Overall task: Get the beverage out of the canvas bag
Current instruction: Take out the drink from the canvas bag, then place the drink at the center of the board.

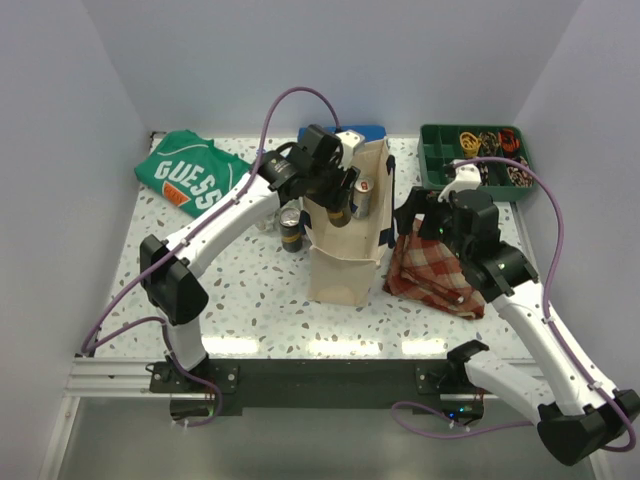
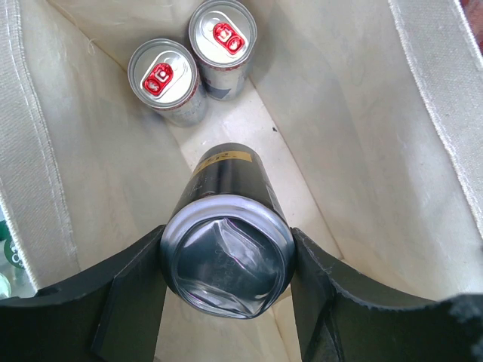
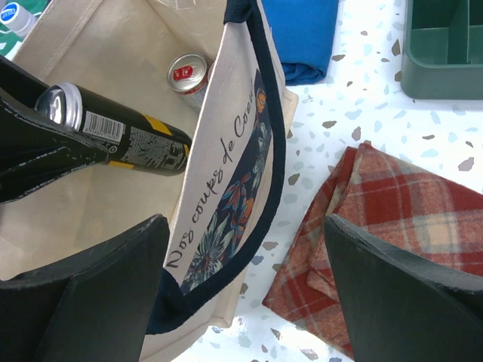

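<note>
The cream canvas bag [image 1: 345, 255] stands upright mid-table, its navy handle and flower print [image 3: 226, 204] facing the right wrist view. My left gripper [image 2: 226, 279] is in the bag's mouth [image 1: 338, 190], shut on a black beverage can [image 2: 226, 249] that tilts inside the bag [image 3: 124, 137]. Two silver cans with red tabs [image 2: 162, 79] [image 2: 223, 38] stand on the bag's floor below it. My right gripper [image 3: 247, 226] is open and is just right of the bag, both fingers outside it and near the plaid cloth.
A red plaid cloth [image 1: 435, 270] lies right of the bag. Behind the bag sit a folded blue cloth [image 3: 302, 38] and a green compartment tray [image 1: 478, 160]. A green shirt [image 1: 190, 170] lies back left. A dark can [image 1: 290, 235] stands on the table just left of the bag.
</note>
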`<state>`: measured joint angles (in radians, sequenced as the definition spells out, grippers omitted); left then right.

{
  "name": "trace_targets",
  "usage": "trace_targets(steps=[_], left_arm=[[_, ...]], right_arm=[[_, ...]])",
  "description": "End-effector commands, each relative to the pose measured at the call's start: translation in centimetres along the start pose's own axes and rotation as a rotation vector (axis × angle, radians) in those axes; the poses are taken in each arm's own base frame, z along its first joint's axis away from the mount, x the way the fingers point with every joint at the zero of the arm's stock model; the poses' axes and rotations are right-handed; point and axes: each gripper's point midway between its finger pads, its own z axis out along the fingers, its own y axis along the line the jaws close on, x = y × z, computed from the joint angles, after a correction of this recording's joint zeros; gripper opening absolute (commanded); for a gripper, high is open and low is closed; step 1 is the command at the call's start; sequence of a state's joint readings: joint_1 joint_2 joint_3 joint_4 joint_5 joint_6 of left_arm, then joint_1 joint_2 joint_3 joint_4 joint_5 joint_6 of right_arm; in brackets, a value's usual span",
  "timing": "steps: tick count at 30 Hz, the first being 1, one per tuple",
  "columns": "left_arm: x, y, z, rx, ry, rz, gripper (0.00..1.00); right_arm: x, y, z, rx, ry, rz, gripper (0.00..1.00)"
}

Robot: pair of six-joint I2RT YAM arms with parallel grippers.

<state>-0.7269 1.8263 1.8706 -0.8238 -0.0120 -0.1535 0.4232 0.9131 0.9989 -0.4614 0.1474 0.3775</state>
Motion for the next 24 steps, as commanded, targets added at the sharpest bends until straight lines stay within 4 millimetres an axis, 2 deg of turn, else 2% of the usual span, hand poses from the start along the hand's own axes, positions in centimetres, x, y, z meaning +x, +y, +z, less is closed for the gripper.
trace_targets(steps=[1,12,20,24], left_arm=[[-6.7,-1.5,-5.5,0.064,-0.248,0.015,0.0],[-8.0,-2.4,-7.4,0.092,-0.287,0.035,0.0],[-9.1,-2.8,-10.2,0.11,-0.367,0.04,0.0],[-9.6,-2.2,-11.6,0.083,-0.426,0.018,0.0]], right_arm=[[-1.4,-0.1,-0.5,0.013,-0.044,0.013,0.88],[-1.0,-0.3,-0.6,0.019,-0.037,0.013,0.88],[-0.9,-0.4,-0.7,0.025,-0.036,0.02,0.88],[-0.9,-0.4,-0.8,0.024,-0.037,0.025,0.88]])
